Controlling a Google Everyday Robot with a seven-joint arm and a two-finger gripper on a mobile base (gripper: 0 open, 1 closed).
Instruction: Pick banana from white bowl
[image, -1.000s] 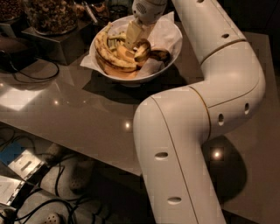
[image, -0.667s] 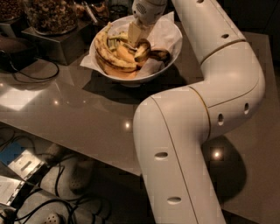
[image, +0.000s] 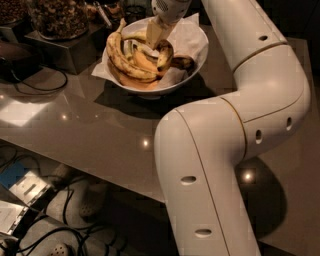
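White glossy round bowl (image: 170, 89), paper-lined, holds long curved brown-blotched banana (image: 122, 62); cream gripper (image: 156, 36) low inside bowl, possibly touching banana (grip: cannot tell).

Glossy grey-brown tabletop (image: 100, 125) is reflecting small light spots. Black cables (image: 55, 235) are trailing over the dim floor, lower left. Gripper (image: 159, 34) is hanging top-centre.

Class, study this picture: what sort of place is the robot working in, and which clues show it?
Probably an office snack area or kitchenette: a white bowl of bananas on a glossy counter, jars of nuts behind. The gripper is down in the bowl.
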